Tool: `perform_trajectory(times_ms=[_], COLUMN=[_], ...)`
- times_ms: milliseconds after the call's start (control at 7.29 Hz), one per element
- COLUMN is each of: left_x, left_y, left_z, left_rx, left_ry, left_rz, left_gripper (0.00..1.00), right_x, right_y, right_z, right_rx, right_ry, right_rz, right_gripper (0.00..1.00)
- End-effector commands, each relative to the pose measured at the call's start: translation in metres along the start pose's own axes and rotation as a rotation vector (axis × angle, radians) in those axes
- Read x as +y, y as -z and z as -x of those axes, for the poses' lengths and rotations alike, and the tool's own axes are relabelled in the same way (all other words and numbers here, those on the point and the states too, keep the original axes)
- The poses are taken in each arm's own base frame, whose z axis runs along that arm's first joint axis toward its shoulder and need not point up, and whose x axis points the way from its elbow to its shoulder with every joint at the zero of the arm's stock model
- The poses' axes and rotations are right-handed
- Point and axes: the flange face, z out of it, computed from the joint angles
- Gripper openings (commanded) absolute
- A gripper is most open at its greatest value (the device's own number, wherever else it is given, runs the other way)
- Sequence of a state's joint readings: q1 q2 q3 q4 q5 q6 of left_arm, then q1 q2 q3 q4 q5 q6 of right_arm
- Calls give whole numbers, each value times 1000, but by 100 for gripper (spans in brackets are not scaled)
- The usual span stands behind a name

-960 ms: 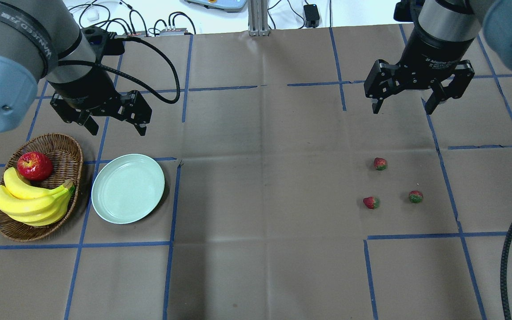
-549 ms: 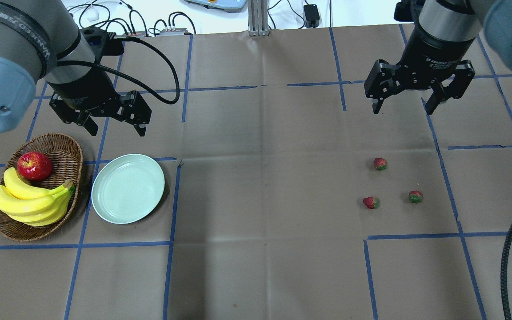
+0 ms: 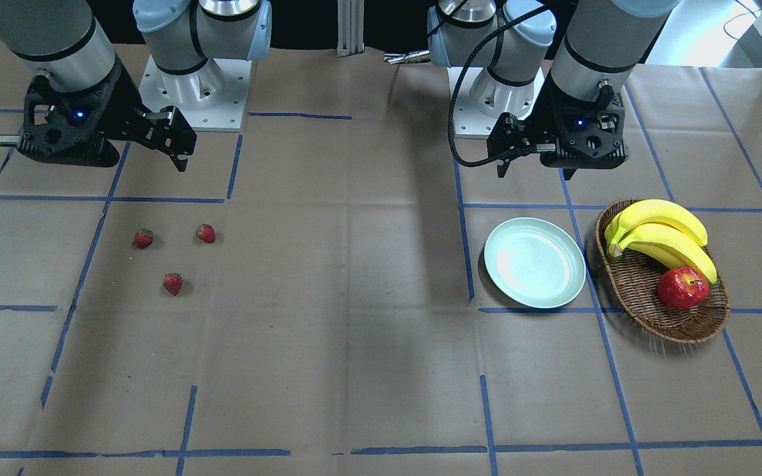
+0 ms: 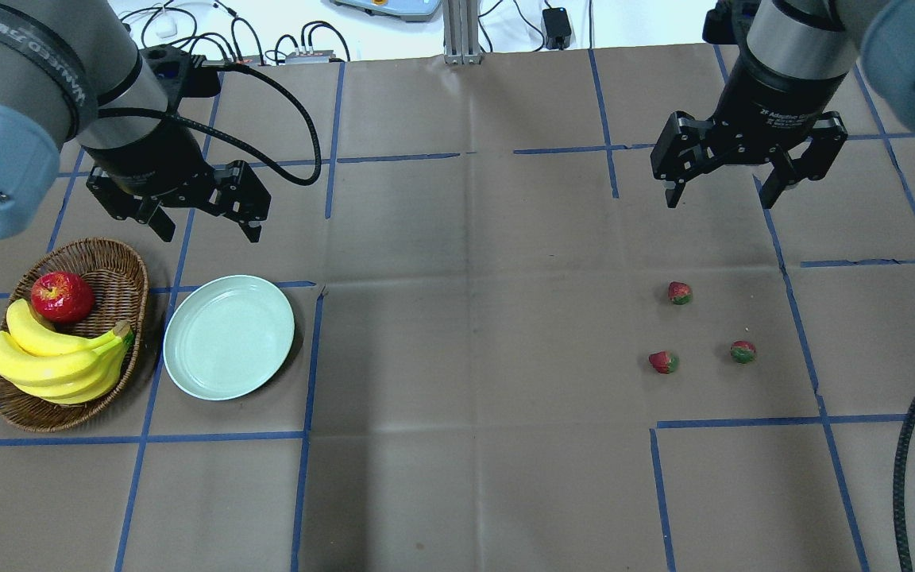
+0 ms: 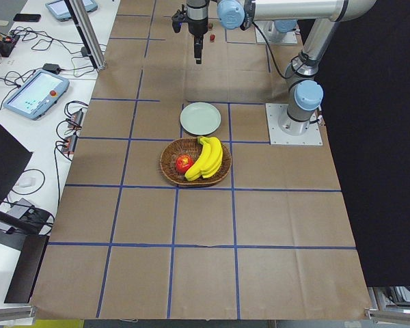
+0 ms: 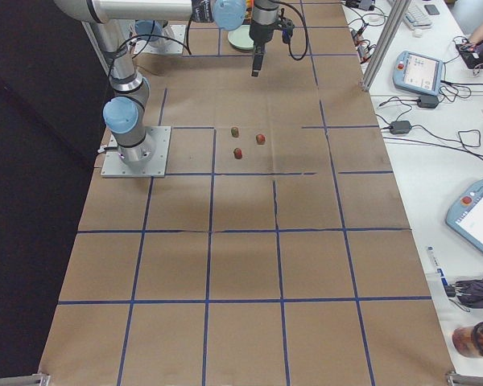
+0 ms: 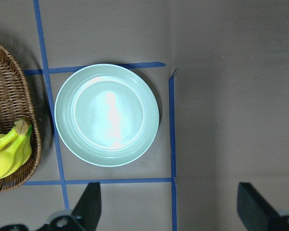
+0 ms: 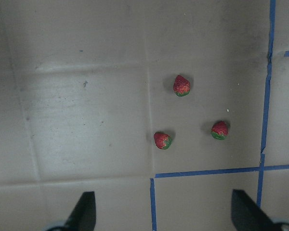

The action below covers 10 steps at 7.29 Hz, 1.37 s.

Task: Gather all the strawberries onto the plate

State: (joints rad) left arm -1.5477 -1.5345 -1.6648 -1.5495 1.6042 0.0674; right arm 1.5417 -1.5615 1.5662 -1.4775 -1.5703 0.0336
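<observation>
Quick count from my end: three tiny red green-capped strawberries, one round pale mint-green glossy plate, one brown oval wicker basket, one shiny red apple and one bunch of yellow bananas in it, plus two pincers.

The strawberries sit in a loose triangle on the brown paper-covered tabletop, toward its right edge, each apart from the others. The plate is well away from them, near the left edge, just beside the basket and with nothing on it. So none collected yet.

The left pincer hangs above the tabletop just beyond the plate, fingers spread wide, holding nothing. The right pincer hovers beyond the strawberries, toward the far edge, also spread wide and holding nothing.

Versus a second ago: basically no change. Berries, plate and basket are in the same spots, both pincers are as wide apart as before, and the arms have only nudged a hair.
</observation>
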Motion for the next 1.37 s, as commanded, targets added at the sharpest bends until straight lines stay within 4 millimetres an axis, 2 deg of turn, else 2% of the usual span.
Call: perform_trajectory(times_ms=[0, 137, 411, 549, 686, 960, 1234], left_x=[1, -2, 0, 1, 2, 5, 9], left_y=[2, -1, -2, -4, -6, -9, -6], left_z=[0, 0, -5, -6, -7, -12, -12], left_rx=[-1, 3, 10, 12, 14, 46, 46], left_ry=[0, 0, -8, -8, -8, -7, 1], left_rz=[-4, 2, 4, 7, 11, 19, 24], left_gripper=[100, 100, 100, 100, 100, 100, 100], right_x=[23, 48, 53, 51, 43, 30, 15], right_y=[-5, -20, -62, -92, -131, -222, -291], right_z=[-1, -5, -9, -10, -22, -46, -46], right_rx=[2, 0, 12, 12, 11, 6, -4], right_ry=[27, 41, 152, 185, 185, 175, 143], right_rz=[8, -4, -70, -74, -102, -102, -61], right_gripper=[100, 100, 100, 100, 100, 100, 100])
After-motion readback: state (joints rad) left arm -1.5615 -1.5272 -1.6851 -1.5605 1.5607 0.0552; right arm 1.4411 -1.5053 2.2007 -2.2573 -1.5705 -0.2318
